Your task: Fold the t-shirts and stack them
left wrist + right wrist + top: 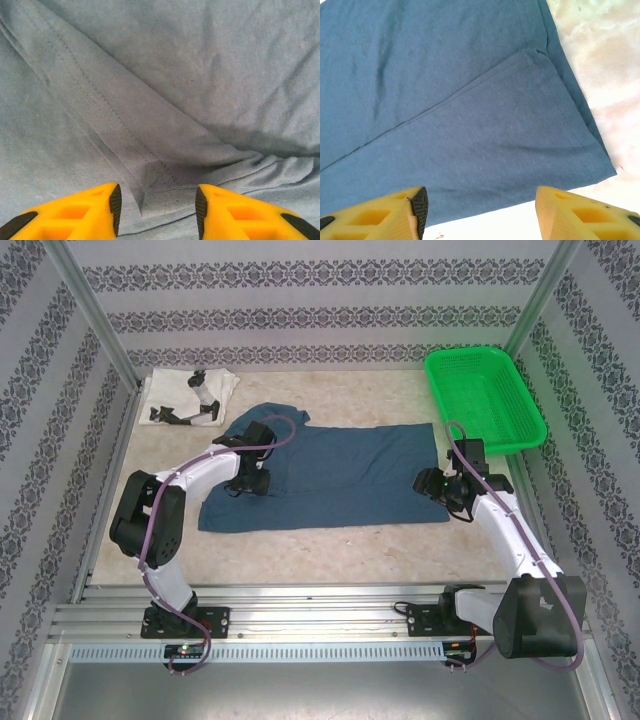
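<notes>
Top external view showed the blue t-shirt (340, 475) lying flat, soft and limp. Left gripper (157, 205) and right gripper (481, 207) stood open over it, empty. I judged its hemmed corners the best hold.

This is a robot test cell in a lab, dressed to look domestic. Bare aluminium posts (92, 320) frame a small booth whose walls (40, 460) carry striped floral wallpaper. A white left arm (200, 472) and right arm (505, 525) are bolted to a slotted aluminium rail (320, 618) at the near edge of a marble-patterned bench (350, 545), with purple cables (206, 638) looping off them. Household things lie on the bench: a blue t-shirt (350, 475) and a green basket (485, 390).
</notes>
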Motion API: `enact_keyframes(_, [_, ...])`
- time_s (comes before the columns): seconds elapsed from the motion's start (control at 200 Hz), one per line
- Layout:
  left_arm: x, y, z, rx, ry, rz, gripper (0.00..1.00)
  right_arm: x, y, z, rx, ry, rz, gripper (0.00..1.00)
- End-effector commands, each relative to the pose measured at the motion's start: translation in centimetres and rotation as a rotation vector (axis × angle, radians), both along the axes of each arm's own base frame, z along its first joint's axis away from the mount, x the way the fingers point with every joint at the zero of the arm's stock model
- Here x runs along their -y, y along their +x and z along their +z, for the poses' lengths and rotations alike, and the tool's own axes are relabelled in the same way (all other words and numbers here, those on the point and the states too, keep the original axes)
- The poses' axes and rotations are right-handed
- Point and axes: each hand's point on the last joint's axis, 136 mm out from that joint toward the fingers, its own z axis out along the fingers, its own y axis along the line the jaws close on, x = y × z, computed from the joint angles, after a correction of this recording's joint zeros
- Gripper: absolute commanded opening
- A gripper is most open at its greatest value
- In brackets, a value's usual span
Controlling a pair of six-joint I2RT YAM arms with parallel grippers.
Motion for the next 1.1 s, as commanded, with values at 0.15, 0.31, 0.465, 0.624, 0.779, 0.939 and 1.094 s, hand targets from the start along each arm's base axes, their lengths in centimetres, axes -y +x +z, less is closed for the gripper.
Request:
enact_keyframes(0.15, [0.1,-0.7,-1.0,-0.051,0.038,-0.082,0.38,-0.4,-0.5,0.0,0.009,-0.001,0.022,0.6])
enact_keyframes(0.31, [0.3,-0.9,-1.5,-0.069,0.032,-0.085,0.27,-0.3,-0.6,0.0,0.009,-0.004,0.019,0.6])
enact_keyframes(0.465, [-0.3,-1.3,-2.2,-0.09,0.064,-0.078,0.1,-0.3,-0.5,0.2,0.013,-0.004,0.019,0.6])
enact_keyframes(0.624, [-0.1,-1.2,-1.8,-0.09,0.06,-0.077,0.0,-0.3,-0.5,0.3,0.018,-0.006,0.018,0.6])
enact_keyframes(0.779, [1.0,-1.7,-0.3,-0.067,0.015,-0.105,0.14,-0.3,-0.6,0.5,0.022,-0.003,0.023,0.6])
enact_keyframes(0.939, [1.6,-2.7,1.4,-0.017,-0.081,-0.062,0.58,-0.3,-0.6,0.7,0.03,-0.007,0.025,0.6])
enact_keyframes(1.094, [1.4,-3.5,0.8,-0.035,-0.067,-0.093,0.6,-0.2,-0.7,0.8,0.028,-0.013,0.028,0.6])
